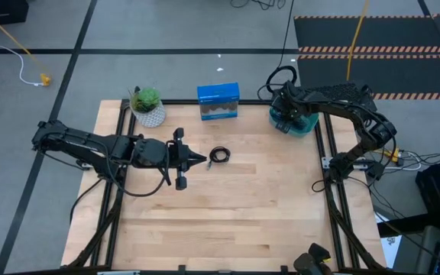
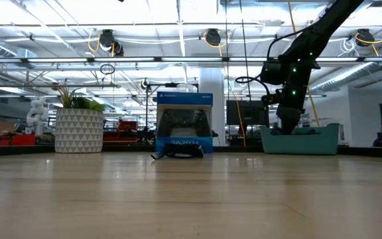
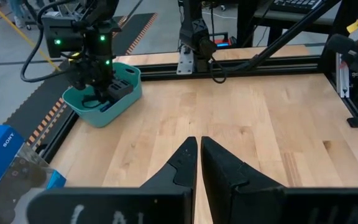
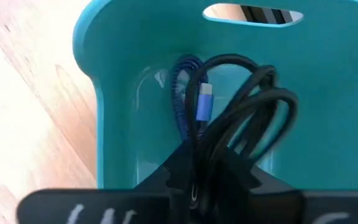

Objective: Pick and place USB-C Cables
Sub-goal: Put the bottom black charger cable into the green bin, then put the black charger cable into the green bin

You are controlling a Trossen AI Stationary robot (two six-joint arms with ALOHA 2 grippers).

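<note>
Dangling black cable (image 4: 247,118) into teal bin (image 4: 328,74) beside blue cable (image 4: 188,93), right hand (image 4: 201,180) barely clamped on it; loops could snag fingers on retreat. Left hand (image 3: 197,163) together, idle near last coil (image 1: 219,154) on worktop (image 1: 228,214).

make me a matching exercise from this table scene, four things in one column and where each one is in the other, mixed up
Things:
1. black coiled cable
2. blue-purple cable
3. potted plant
4. blue box

Places:
A. inside the teal bin, under the right gripper
B. far edge of the table, between the plant and the bin
C. on the bare wood, just beyond the left gripper
D. far corner of the table on the left arm's side

Pairs: 1-C, 2-A, 3-D, 4-B
</note>
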